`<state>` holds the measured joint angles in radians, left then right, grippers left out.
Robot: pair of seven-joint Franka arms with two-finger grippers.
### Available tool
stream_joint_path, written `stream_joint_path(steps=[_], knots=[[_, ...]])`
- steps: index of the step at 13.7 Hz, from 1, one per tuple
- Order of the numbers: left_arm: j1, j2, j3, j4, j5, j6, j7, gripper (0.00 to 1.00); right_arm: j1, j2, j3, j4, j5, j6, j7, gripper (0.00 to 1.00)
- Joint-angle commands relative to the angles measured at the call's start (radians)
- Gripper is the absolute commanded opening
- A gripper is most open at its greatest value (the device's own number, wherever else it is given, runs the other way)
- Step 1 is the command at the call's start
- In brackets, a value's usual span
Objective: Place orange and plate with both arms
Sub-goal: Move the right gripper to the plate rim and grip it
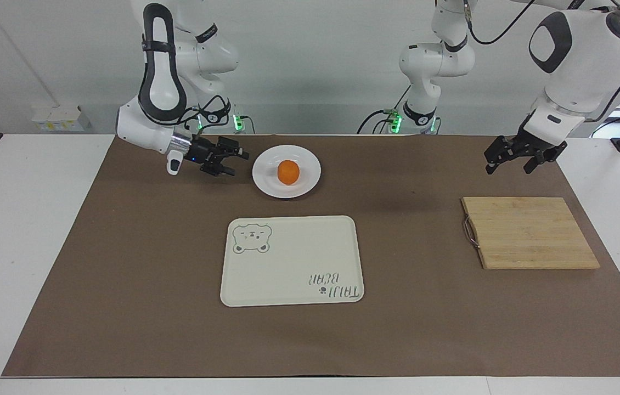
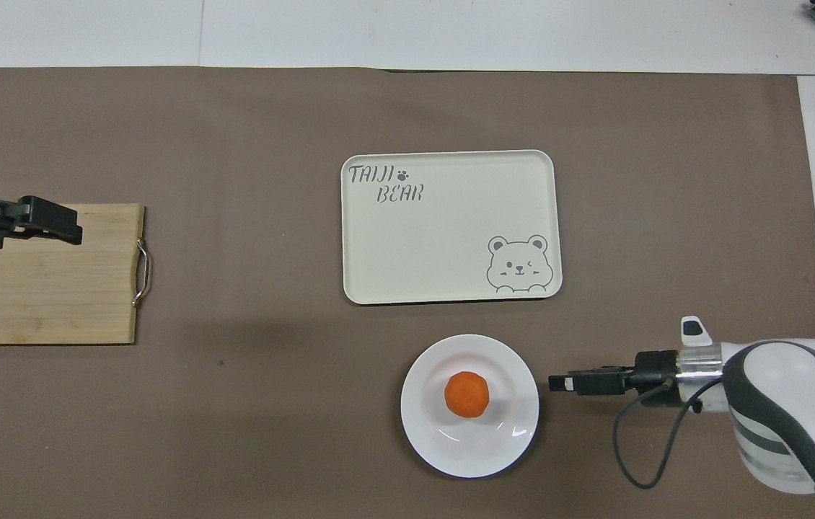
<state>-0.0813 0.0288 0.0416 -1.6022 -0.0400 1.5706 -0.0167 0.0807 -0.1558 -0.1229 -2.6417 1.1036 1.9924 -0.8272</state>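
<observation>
White plate (image 1: 286, 171) sits on the brown mat (image 1: 123, 274) close to the robots, orange (image 1: 288, 171) resting at its centre. Right gripper (image 1: 231, 161) is low, just beside the plate rim toward the right arm's end of the desk, fingers apart, empty. Left gripper (image 1: 512, 159) hangs open, holding nothing. Farther out: wooden board (image 1: 529, 233), then the cream tray (image 1: 292, 260).

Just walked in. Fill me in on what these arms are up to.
Nothing is held yet. The orange sits on the white plate, nearer the robots than the bear tray. The right gripper, fingers open, is low beside the plate's rim, not touching it. The left gripper, also open, hangs near the cutting board.
</observation>
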Motion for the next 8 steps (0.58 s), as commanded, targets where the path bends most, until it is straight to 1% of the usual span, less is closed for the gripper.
stream_joint_path(steps=[1,2,4,7,8], knots=[[0.006,0.039,-0.003,0.071,0.005,-0.061,0.006,1.00,0.014,0.030,0.002,-0.027,0.067,0.026,-0.076,1.00],[0.006,0.030,-0.003,0.064,0.006,-0.040,-0.003,1.00,0.016,0.041,0.002,-0.040,0.068,0.031,-0.081,1.00],[0.005,0.025,-0.002,0.053,0.006,-0.015,-0.002,1.00,0.019,0.048,0.002,-0.060,0.113,0.039,-0.086,1.00],[0.006,0.022,-0.002,0.050,0.006,-0.023,-0.002,1.00,0.123,0.062,0.002,-0.069,0.215,0.101,-0.081,1.00],[0.005,0.022,-0.002,0.048,0.006,-0.027,-0.003,1.00,0.140,0.062,0.002,-0.075,0.232,0.120,-0.079,1.00]])
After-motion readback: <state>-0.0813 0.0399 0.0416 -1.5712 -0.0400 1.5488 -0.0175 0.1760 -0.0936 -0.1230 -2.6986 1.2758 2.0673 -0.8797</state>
